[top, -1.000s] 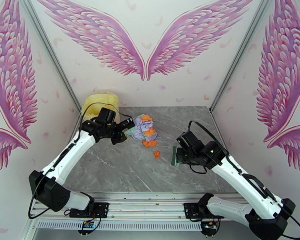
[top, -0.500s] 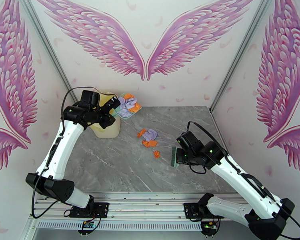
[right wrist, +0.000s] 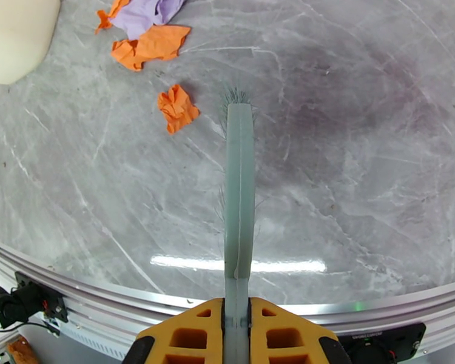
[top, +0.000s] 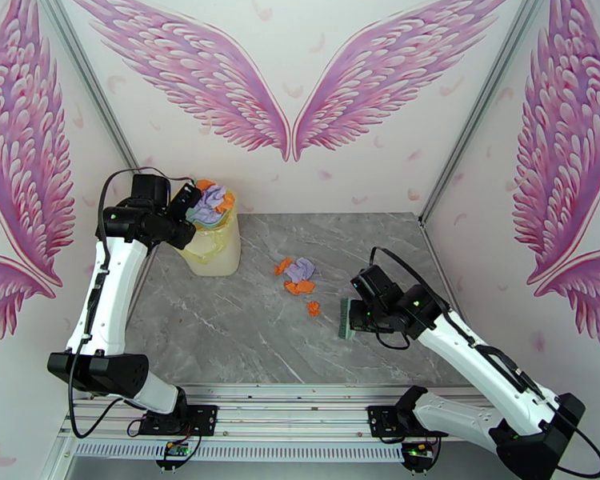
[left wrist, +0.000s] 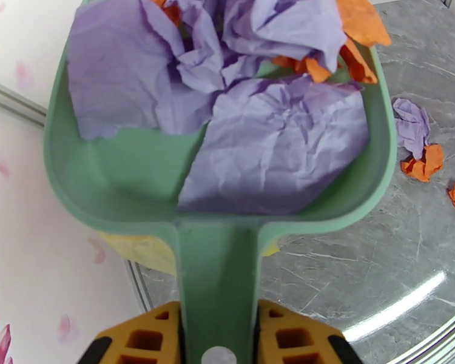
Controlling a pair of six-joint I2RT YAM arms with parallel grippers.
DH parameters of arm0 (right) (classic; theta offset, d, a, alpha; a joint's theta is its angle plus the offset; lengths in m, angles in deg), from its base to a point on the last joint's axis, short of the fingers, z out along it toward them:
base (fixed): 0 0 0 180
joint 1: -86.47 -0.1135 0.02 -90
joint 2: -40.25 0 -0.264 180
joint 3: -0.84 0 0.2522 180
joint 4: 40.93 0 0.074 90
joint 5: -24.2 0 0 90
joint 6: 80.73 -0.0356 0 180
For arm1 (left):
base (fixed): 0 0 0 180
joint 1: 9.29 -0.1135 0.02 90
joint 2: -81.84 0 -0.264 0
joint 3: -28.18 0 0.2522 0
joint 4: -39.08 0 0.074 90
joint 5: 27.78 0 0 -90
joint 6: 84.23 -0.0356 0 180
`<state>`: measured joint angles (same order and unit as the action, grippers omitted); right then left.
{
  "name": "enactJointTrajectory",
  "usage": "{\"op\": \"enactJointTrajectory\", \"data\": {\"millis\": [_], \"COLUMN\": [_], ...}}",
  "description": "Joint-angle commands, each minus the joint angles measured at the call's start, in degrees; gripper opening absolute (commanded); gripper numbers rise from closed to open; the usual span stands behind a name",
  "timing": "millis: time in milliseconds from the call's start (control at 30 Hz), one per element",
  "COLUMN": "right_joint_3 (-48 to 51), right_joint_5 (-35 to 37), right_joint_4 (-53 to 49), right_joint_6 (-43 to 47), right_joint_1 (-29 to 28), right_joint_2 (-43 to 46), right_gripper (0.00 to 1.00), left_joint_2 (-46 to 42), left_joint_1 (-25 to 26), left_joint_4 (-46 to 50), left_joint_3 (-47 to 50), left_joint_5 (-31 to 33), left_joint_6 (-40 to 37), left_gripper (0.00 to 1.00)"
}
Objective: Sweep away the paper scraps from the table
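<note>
Gripping the green dustpan (left wrist: 124, 177) by its handle, the left pincer (left wrist: 218, 344) is closed tight, with its yellow fingers (left wrist: 145, 335) pressed against either side of the handle. Ahead of this pincer the pan is heaped with paper scraps (left wrist: 276, 147): large lavender pieces, with orange bits toward the far rim. Seen from above, the loaded pan is raised over the mouth of a pale yellow bin (top: 214, 248), which stands at the far left corner of the counter (top: 244, 338). To the right of the pan in the left wrist view, loose pieces lie on the grey marble. A lavender one touches an orange one, and a small orange bit lies a little apart.

The right pincer (right wrist: 236, 335) is clamped on the handle of a pale green brush (right wrist: 239, 177), which runs straight ahead of it, low over the counter. I cannot tell whether the bristles touch the surface. Just left of the brush tip lies a single crumpled orange scrap (right wrist: 178, 108). Farther ahead and to the left sits a cluster (right wrist: 148, 40) of orange and lavender pieces, between the brush tip and the bin.
</note>
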<state>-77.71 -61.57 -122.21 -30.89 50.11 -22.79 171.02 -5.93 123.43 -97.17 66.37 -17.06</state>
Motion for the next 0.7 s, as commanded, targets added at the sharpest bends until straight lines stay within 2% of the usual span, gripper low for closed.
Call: {"op": "enactJointTrajectory", "data": {"millis": [0,233,467,667], "right_joint_3": [1.4,3.1,4.4,7.3], "right_joint_5": [-1.0,-1.7,-1.6,-3.5], "right_joint_4": [1.7,2.7,3.3,6.2], "right_joint_6": [1.0,1.1,1.5,1.2], "right_joint_1": [0.5,0.4,0.5,0.5], "right_joint_2": [0.0,0.4,0.8,0.8], "right_gripper": [0.00,0.00,0.00,0.00], "left_joint_2": [0.7,2.5,5.8,7.8], "left_joint_1": [-0.4,0.3,5.1,7.1], "left_joint_4": [1.0,-0.7,-1.7,-3.0], "left_joint_3": [-2.5,0.1,2.0,2.7], "left_joint_5": [7.5,18.3,29.7,35.4], "left_joint_6": [0.3,-2.4,-7.6,-11.0], "left_gripper": [0.00,0.00,0.00,0.00]}}
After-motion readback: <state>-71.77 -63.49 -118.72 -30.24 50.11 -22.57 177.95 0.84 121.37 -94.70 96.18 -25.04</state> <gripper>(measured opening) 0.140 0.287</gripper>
